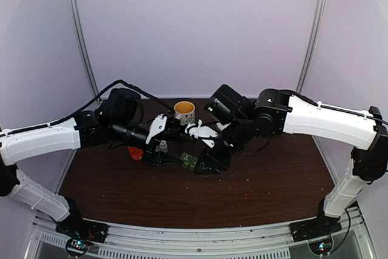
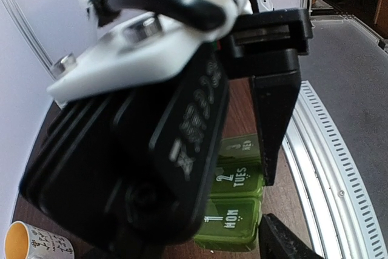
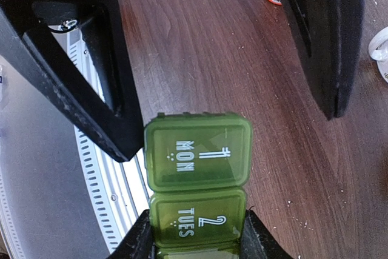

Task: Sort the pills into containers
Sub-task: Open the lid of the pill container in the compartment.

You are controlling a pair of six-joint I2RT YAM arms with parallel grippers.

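Seemingly the sorting had barely begun: the green pill box (image 3: 197, 153) hung above the tabletop (image 3: 254, 59) at the mug's (image 1: 184, 111) six o'clock, visible lids shut, no pills in sight, right jaws pinching its Tuesday cell, left jaws spread wide just beside it.

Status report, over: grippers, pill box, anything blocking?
Left gripper open, close by the pill box. Right gripper shut on its TUES cell. MON and TUES lids closed. Right wrist fills the left camera's view.
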